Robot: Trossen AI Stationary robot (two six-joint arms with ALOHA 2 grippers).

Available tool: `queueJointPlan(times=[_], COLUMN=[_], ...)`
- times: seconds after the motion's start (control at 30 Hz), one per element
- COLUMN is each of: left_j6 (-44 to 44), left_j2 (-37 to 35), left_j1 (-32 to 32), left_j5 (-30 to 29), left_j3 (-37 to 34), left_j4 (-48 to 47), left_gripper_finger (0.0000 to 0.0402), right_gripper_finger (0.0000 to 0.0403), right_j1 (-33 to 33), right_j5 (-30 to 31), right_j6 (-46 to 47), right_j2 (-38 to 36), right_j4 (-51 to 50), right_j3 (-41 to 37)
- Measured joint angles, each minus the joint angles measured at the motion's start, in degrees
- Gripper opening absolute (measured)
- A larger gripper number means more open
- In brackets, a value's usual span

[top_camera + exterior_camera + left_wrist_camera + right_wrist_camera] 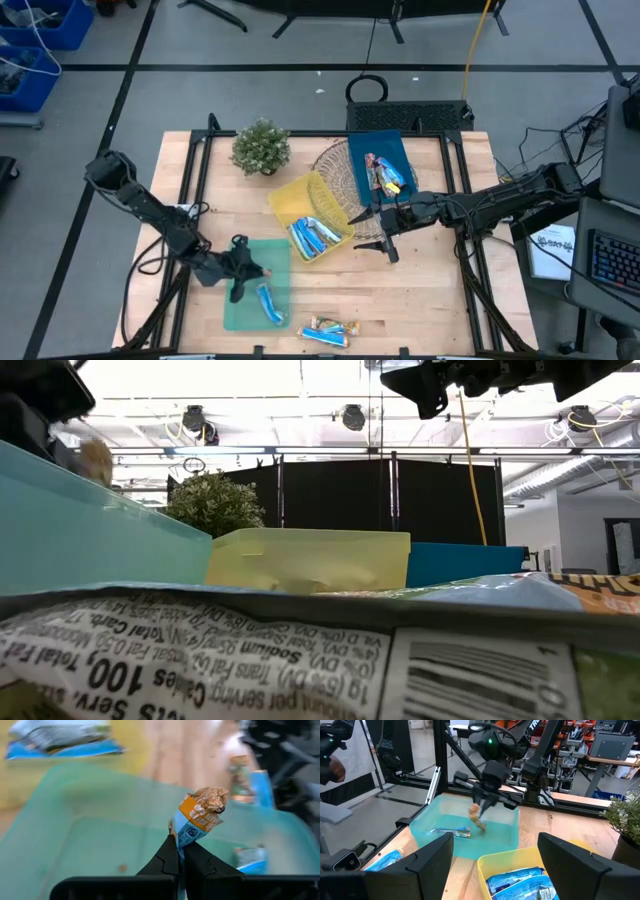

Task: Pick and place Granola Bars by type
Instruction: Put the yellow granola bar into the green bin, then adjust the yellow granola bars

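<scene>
currently a placing step appears to be in hand. the left tool (240,272) is clenched on one of the granola bars, a blue-and-orange bar (197,820), pinched by its upper end so that the rest hangs down past the fingertips (172,857). it is held over the green tray (250,310), as the right wrist view also shows, with the bar hanging under that tool above the tray floor.

judged from this, the next move calls for the bar to be lowered toward the tray floor and the grip released, with care that the bar does not catch on the tray wall or land on the bar already there.

one blue-wrapped bar (270,305) lies in the green tray, just beyond and below the left tool. the yellow tray (290,195), off to the side of the left tool and just beside the right tool (384,232), holds a bunch of blue-and-white bars (313,236). the blue tray (365,150), behind the right tool, holds several blue-and-red bars (385,175). two more bars (330,330) lie loose on the counter (420,290), outside the green tray and near the front edge, so the sorting is judged unfinished.

the right tool is released, fingers wide apart, nothing between them, waiting near the yellow tray.
</scene>
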Motion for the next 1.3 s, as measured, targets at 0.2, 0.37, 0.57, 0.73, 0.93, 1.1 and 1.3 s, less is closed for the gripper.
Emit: queueJointPlan(times=[0.2, 0.37, 0.57, 0.73, 0.93, 1.1, 1.3], left_j6=[-5.1, -7.1, 1.6, 9.2, 15.1, 26.6, 35.5], left_j2=[0.0, 0.0, 0.0, 0.0, 0.0, -0.8, -8.2], left_j1=[2.9, 4.4, 4.4, 4.4, 4.4, 4.3, 4.2], left_j5=[2.0, 7.0, 7.7, 7.6, 7.9, 8.0, 4.7], left_j3=[0.0, 0.0, 0.0, 0.0, 0.0, 0.0, 0.0], left_j4=[-5.9, -6.8, 1.2, 7.8, 12.8, 21.4, 16.6], left_gripper_finger=[0.0007, 0.0025, 0.0082, 0.0140, 0.0202, 0.0223, 0.0225], right_gripper_finger=[0.0279, 0.0279, 0.0279, 0.0279, 0.0279, 0.0273, 0.0227], right_j1=[0.0, 0.0, 0.0, 0.0, 0.0, 1.7, 8.1], right_j5=[0.0, 0.0, 0.0, -0.3, -5.0, -12.7, -14.0], right_j6=[0.1, 0.3, 0.2, 1.3, 6.1, 8.1, 5.1], right_j2=[0.0, 0.0, 0.0, 0.0, 0.0, 0.0, 1.4], right_j4=[0.0, -0.1, -0.2, -0.4, -0.9, 3.7, 9.3], right_j3=[0.0, 0.0, 0.0, 0.0, -0.4, -1.0, -1.1])
